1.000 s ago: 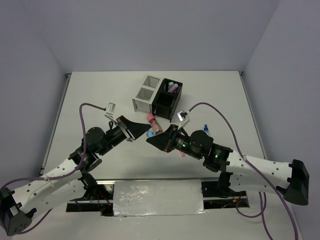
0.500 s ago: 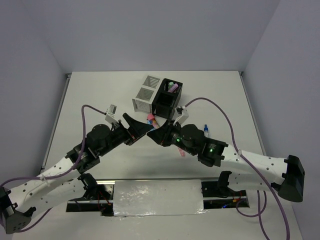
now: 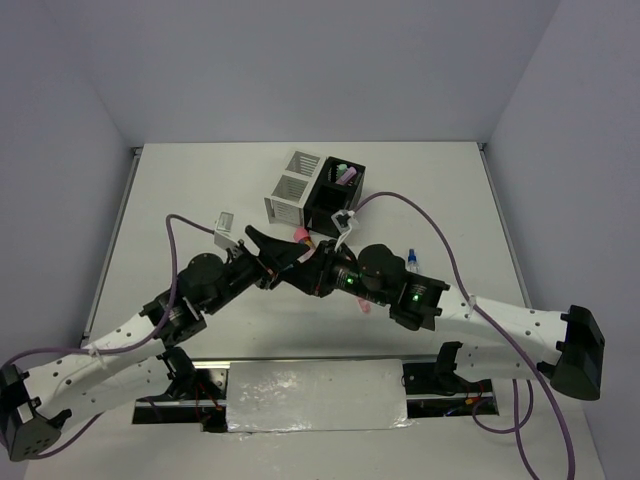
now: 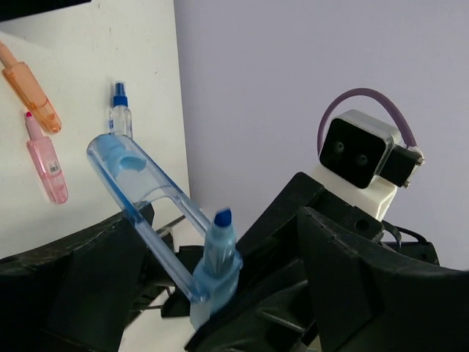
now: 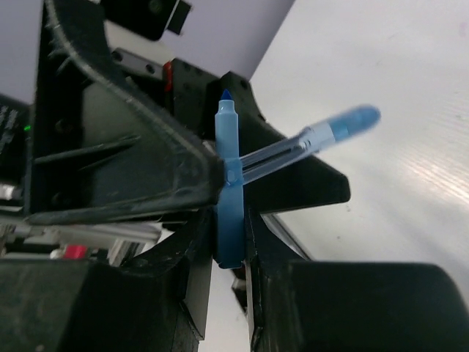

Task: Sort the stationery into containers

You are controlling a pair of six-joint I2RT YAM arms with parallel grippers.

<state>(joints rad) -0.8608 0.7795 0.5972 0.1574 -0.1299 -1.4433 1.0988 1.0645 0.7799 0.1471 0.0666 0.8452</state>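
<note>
My right gripper (image 5: 231, 238) is shut on the lower body of a blue highlighter (image 5: 229, 147). Its tip points up and its clear blue cap (image 5: 344, 123) juts out sideways. In the left wrist view the same blue highlighter (image 4: 217, 253) stands between the wide-open fingers of my left gripper (image 4: 212, 293), which do not touch it. From above, the left gripper (image 3: 287, 262) and right gripper (image 3: 313, 274) meet nose to nose just in front of the containers: a white slatted box (image 3: 292, 187) and a black box (image 3: 335, 196) holding purple and green pens (image 3: 345, 173).
An orange highlighter (image 4: 29, 84), a pink highlighter (image 4: 45, 158) and a small clear bottle with a blue cap (image 4: 119, 114) lie on the white table. A stubby pink item (image 3: 299, 234) lies right in front of the boxes.
My left gripper's jaws have gone from nearly shut to wide open. The right gripper has moved a little towards the left one, which has hardly moved. The right gripper stays shut on the blue highlighter.
</note>
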